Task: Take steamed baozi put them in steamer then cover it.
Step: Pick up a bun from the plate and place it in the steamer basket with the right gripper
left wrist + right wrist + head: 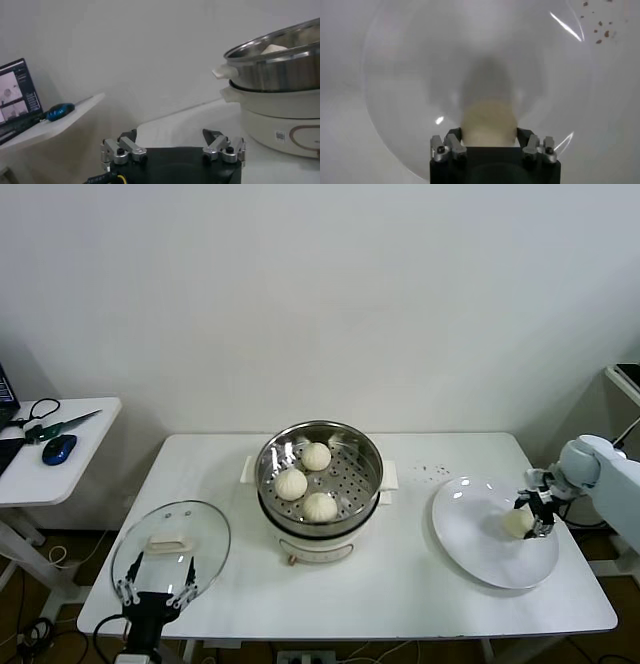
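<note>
Three steamed baozi (305, 479) already sit on the perforated floor of the steel steamer (365, 456) at the middle of the white tabletop (420, 584), while the fourth baozi (518, 523) waits on the white plate (470, 534) at the right. The right pincer (538, 511) has its fingers set on either side of that last bun, which fills the gap between them in the right wrist view (487, 122); they are already clenched on it. The bun looks to rest on the plate, so the lift appears not yet made. At the near left corner the glass cover (172, 546) lies flat with its white handle (167, 544) up, set aside, it seems, so the basket stays open for loading. The left pincer (155, 587) hovers at the cover's near edge, released and spread wide, likely waiting its turn to lid the steamer.
</note>
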{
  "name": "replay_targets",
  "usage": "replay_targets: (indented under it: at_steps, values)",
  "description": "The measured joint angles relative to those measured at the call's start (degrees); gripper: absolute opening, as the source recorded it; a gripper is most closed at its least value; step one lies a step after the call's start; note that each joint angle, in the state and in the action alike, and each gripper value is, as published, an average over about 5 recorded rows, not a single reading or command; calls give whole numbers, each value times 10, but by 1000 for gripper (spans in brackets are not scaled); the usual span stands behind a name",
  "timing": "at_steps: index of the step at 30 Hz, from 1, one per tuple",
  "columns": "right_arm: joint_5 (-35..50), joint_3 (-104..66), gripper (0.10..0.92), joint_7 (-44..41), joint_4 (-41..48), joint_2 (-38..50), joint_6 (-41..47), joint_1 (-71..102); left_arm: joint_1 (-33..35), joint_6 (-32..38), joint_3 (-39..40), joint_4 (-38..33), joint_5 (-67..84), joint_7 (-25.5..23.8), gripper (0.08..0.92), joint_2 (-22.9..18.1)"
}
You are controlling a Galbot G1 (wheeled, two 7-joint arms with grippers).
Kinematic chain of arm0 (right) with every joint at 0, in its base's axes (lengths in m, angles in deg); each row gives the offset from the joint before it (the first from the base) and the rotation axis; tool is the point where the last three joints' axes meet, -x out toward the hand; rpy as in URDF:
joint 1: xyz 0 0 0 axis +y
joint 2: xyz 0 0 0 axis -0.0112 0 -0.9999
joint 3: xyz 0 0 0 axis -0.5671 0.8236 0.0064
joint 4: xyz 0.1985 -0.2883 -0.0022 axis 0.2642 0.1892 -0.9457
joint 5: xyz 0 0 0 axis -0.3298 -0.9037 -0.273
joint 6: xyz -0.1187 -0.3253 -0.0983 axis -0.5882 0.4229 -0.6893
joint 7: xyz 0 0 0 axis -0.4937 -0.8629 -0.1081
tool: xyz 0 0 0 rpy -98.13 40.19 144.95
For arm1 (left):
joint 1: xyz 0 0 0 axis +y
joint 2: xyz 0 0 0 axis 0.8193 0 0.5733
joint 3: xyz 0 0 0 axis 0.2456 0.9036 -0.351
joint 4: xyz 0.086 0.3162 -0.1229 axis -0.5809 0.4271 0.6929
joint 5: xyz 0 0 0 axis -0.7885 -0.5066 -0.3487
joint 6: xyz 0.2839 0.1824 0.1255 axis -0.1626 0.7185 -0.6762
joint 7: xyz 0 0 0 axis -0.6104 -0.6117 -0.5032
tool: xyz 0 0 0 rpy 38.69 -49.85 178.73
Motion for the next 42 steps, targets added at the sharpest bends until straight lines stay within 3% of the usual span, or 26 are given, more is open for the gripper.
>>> replay_targets:
  at_steps: [12,29,42]
  values:
    - [171,196,701,8,-55,-31,54,-212,0,6,15,-6,4,-2,823,6]
    - [471,446,704,46,-97,-213,130,-451,-4,8,42,-17,13,-13,823,13]
    - [567,535,704,77,-96,-344,159,-463,-1,9,41,-16,15,-36,823,20]
